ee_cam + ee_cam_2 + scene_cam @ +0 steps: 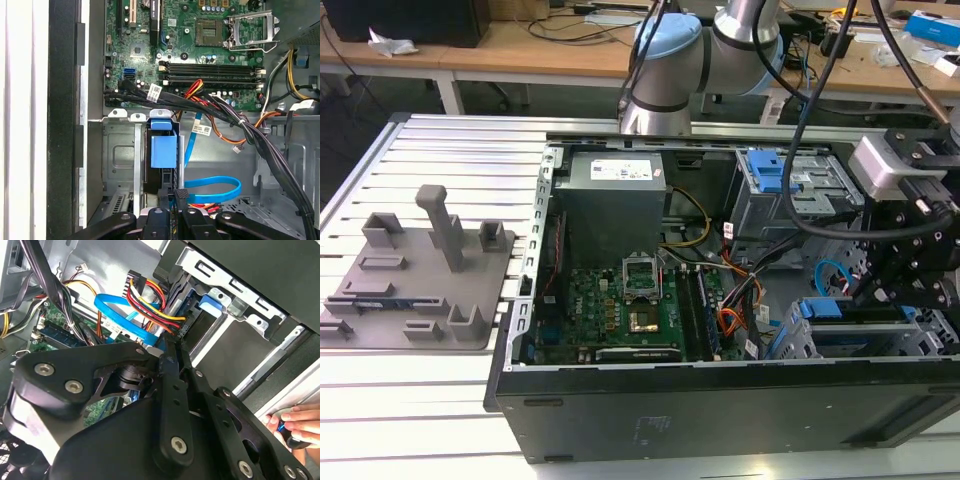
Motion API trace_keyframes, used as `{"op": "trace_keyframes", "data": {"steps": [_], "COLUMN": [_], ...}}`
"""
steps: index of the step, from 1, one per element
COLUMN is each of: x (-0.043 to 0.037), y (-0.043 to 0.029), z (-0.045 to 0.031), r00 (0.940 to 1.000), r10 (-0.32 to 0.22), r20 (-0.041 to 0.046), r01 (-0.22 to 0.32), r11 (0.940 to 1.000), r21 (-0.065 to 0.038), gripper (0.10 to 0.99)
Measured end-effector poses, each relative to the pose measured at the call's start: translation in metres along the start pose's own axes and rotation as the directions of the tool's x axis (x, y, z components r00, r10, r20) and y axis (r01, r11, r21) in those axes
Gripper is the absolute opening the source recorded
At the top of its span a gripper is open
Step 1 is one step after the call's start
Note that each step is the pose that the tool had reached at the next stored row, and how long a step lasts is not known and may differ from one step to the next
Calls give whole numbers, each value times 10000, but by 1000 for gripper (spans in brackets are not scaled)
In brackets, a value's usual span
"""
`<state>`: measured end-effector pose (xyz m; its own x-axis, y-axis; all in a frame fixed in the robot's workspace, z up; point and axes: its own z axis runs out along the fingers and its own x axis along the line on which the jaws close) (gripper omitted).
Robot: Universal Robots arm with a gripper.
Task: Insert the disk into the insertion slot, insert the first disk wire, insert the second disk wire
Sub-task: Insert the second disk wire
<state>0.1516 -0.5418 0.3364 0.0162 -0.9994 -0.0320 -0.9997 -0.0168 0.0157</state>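
Right now the gripper (172, 347) is down inside the open computer case (720, 400), at the drive bay corner on the exterior view's right, and its fingers (181, 196) look pressed together on something dark at the end of the second disk wire (215, 187), that light-blue cable looping just ahead of them; whether it truly has the plug pinched cannot be told for sure, but clenched is the reading. The disk (164, 150) appears already seated, its blue carrier standing edge-on inside the insertion slot (117, 150), the grey sheet-metal bay beside the case wall, so that first step looks done. The first disk wire (147, 302), the red, orange and black bundle, runs down toward the rear of the drive in the second wrist view, though whether its plug is fully home is hidden behind the fingers. So the judgement: disk in, the wiring in hand, neither cable clearly confirmed as connected. A person's hands hold a small dark thing out beyond the case, well apart from the gripper.
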Motion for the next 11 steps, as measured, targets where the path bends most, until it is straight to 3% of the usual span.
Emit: {"op": "trace_keyframes", "data": {"steps": [4,5,8,11], "x": [7,8,6,0], "y": [4,4,7,10], "z": [22,15,-99,-268], "r00": [10000,10000,10000,10000], "r10": [-2,-2,1,0], "r20": [31,30,13,9], "r01": [2,2,-1,0], "r11": [10000,10000,10000,10000], "r21": [0,0,0,0], "gripper": [173,227,412,478]}}
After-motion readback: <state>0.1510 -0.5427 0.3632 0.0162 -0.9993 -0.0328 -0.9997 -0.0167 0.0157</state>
